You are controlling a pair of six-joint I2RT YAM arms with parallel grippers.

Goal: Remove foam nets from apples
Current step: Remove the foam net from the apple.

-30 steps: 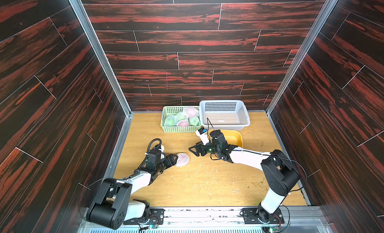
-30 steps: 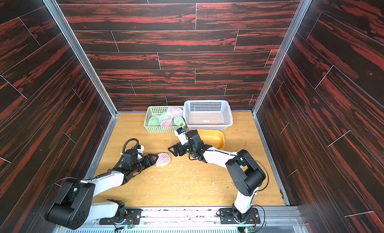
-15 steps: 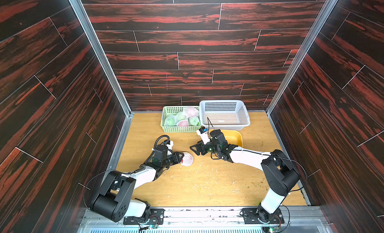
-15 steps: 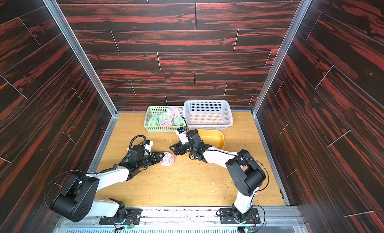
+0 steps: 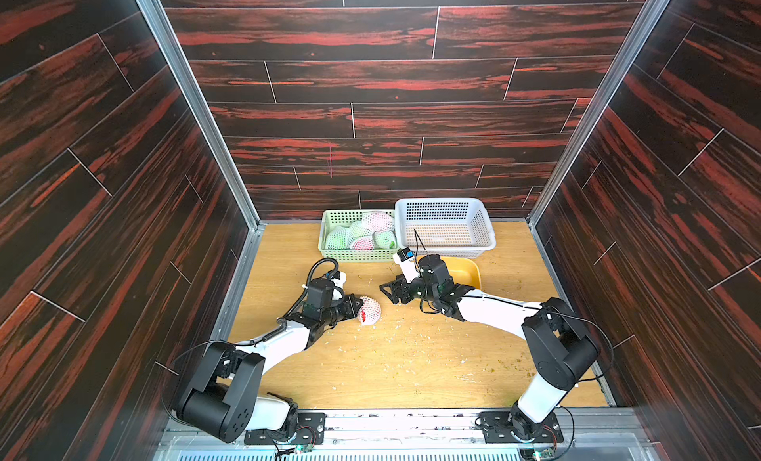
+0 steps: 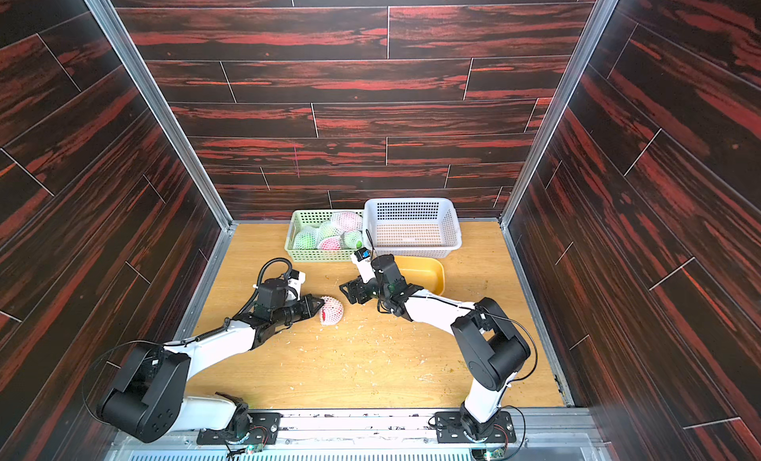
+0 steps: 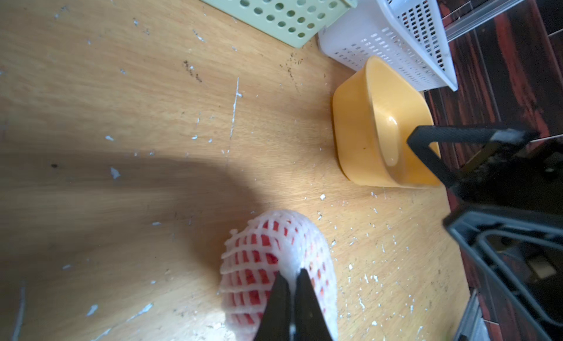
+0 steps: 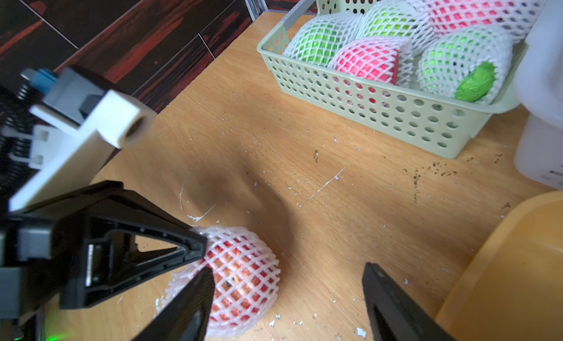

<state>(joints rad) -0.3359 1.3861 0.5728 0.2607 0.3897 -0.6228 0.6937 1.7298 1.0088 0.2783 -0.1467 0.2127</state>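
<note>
Since only a pinch of the foam net (image 7: 274,233) is clamped in the closed jaws of the left gripper (image 7: 289,277) while those of the right gripper (image 8: 288,268) stand open, the apple (image 8: 240,278) on the counter (image 5: 391,364) could be dragged along.

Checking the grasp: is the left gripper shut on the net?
Shut: the left gripper, jaws nearly touching, pinches the foam net around the red apple.

The left gripper (image 7: 291,275) is closing; its jaws, wide apart a second ago, are now pinching the bunched end of the foam net (image 7: 289,233) around the red apple (image 8: 243,281); the left arm is reaching further forward; the apple is sitting slightly further from that arm's base.
</note>
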